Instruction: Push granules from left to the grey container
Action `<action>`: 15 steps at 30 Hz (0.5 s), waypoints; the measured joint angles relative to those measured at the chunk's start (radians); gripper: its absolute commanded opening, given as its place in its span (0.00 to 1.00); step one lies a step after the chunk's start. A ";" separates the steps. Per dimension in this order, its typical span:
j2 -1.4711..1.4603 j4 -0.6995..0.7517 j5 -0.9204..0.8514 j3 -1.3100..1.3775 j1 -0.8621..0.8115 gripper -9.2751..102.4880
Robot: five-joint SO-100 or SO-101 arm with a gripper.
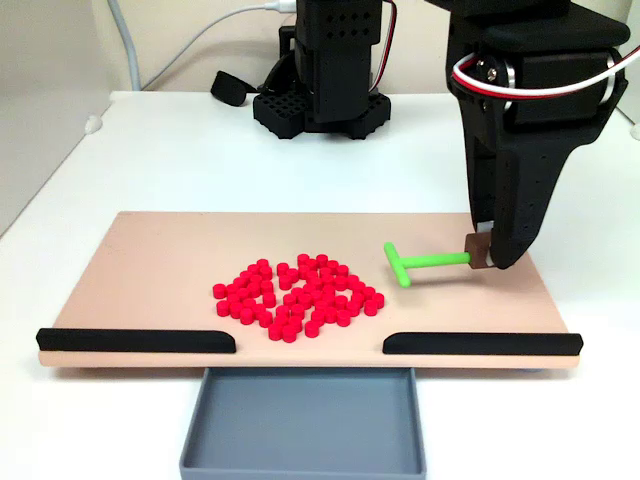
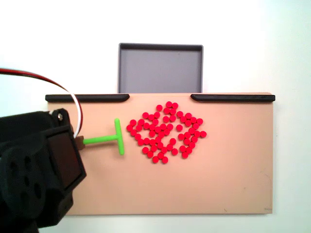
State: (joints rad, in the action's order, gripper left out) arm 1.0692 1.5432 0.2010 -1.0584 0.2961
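Right of frame: end effector [image 1: 482, 255] is clamping the green T-stick [image 1: 420, 263] by its handle end.
Granules [image 1: 298, 297]: lying mid-board, left of the crossbar.
Grey container [image 1: 303, 420]: sitting bottom centre, below the gap.

The granules [image 1: 298, 296] [image 2: 166, 132] are bright red, all one shade. The stick [image 1: 425, 263] [image 2: 108, 140] is vivid green. The container [image 1: 304, 421] [image 2: 160, 68] is plain slate grey. The board [image 1: 150, 270] [image 2: 218, 179] is unpatterned tan, its strips [image 1: 136, 341] [image 2: 87, 97] black. The gripper [image 1: 484, 252] is black with a brown tip; its wires are red and white. The table [image 1: 120, 160] is white.
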 measured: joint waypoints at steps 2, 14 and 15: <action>-0.005 0.000 0.014 0.000 0.000 0.08; -0.049 0.000 0.026 0.054 0.012 0.08; -0.054 0.000 0.026 0.061 0.014 0.08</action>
State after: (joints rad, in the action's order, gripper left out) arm 1.0155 1.5432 0.2270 -0.9971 0.3099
